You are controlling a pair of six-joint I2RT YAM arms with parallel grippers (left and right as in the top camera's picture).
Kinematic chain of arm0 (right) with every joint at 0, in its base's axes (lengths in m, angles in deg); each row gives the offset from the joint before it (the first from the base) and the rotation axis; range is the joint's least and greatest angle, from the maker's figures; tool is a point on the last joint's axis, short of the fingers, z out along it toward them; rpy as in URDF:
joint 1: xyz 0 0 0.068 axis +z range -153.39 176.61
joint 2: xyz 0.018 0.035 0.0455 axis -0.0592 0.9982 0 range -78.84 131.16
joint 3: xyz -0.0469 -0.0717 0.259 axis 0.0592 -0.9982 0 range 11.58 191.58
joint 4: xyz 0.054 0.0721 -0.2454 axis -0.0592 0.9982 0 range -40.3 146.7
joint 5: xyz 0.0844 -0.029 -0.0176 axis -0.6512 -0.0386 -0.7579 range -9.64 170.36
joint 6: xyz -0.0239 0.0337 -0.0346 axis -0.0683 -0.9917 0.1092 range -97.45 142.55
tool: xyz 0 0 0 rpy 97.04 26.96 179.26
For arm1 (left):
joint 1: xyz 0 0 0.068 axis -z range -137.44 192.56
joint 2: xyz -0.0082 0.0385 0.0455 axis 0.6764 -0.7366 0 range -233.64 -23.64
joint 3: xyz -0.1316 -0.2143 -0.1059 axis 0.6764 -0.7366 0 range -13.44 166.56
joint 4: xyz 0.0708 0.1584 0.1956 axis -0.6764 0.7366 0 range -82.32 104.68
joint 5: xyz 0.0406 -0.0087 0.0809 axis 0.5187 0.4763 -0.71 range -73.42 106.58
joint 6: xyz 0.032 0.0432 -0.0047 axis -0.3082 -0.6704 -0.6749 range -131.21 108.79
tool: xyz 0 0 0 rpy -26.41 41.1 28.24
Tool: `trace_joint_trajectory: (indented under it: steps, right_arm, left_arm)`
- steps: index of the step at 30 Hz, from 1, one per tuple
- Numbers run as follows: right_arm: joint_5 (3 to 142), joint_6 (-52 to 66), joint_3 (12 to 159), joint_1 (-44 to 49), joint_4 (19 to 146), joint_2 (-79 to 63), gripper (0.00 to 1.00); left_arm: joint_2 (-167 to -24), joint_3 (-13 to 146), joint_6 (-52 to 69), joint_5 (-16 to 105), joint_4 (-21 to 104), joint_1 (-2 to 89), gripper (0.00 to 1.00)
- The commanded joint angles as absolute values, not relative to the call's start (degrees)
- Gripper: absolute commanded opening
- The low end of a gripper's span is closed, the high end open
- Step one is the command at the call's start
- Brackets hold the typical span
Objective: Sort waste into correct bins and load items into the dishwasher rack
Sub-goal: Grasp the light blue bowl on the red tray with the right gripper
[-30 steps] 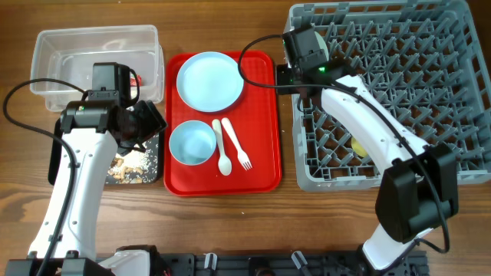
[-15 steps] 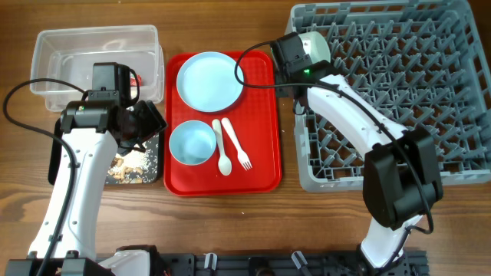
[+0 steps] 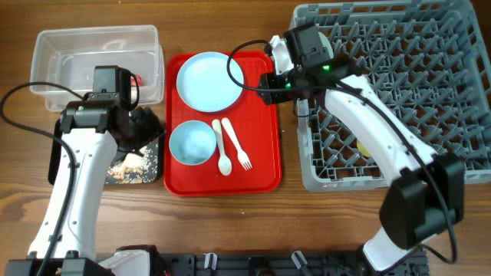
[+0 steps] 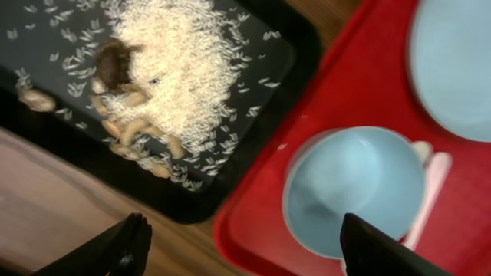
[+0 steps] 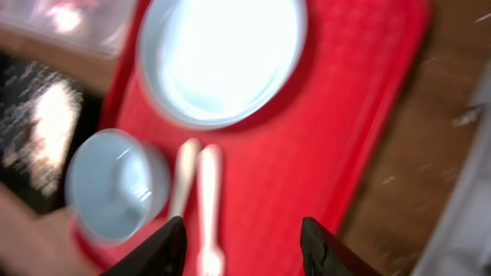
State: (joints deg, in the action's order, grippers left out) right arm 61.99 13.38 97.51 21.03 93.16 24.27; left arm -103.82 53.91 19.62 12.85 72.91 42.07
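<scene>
The left end effector [image 4: 244, 247] hangs above the spot where the black tray [image 4: 295, 54] meets the red tray [image 3: 265, 146]. Its two fingers are spread wide with nothing between them. The rice scraps [image 4: 180, 73] lie in a heap in the black tray. On the red tray the blue plate [image 3: 209, 79] sits at the far end and a blue bowl [image 3: 192, 142] sits nearer. The white spoon [image 3: 220, 150] and fork [image 3: 237, 146] lie side by side just right of the bowl. The right end effector [image 5: 245, 247] hangs over the far right part of the red tray, near the plate. Its fingers are spread and hold nothing, and its view is blurry. The clear tub [image 3: 96, 37] stands at the far left, and a bit of red wrapper [image 3: 136, 79] shows in its near right corner. The big grey rack [image 3: 430, 77] stands at the right of the table [image 3: 230, 230]. A bit of the yellow cup [image 3: 362, 151] shows inside it, beside the arm.
</scene>
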Motion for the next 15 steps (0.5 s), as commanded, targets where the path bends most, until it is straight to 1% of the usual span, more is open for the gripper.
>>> trace_joint_trajectory:
  steps: [1,2,3,5,7,12,15]
  right_arm:
    - [56.5,10.1,96.9,24.4,96.7,23.6,0.49]
    - [56.5,8.1,95.9,26.4,96.7,23.7,0.49]
    - [56.8,7.0,95.6,28.4,96.7,23.9,0.49]
    - [61.4,4.2,95.6,32.6,95.9,24.9,0.49]
    - [67.6,0.9,95.6,36.8,94.3,26.9,0.5]
    - [69.7,-3.5,95.6,41.4,90.6,32.7,0.5]
    - [71.4,-7.9,95.6,42.4,89.2,37.7,0.45]
  left_arm:
    - [-100.3,53.9,21.2,7.3,76.5,35.8,0.84]
    - [-98.9,53.9,20.9,7.3,77.5,31.8,0.89]
    - [-98.1,53.9,21.0,7.7,77.8,28.3,1.0]
    - [-97.6,53.9,21.0,11.2,77.9,23.1,1.0]
    - [-97.7,53.9,21.0,14.7,77.8,20.7,1.0]
    - [-97.7,53.9,21.0,14.8,77.8,20.6,1.0]
    - [-97.7,53.9,21.0,14.8,77.8,20.6,1.0]
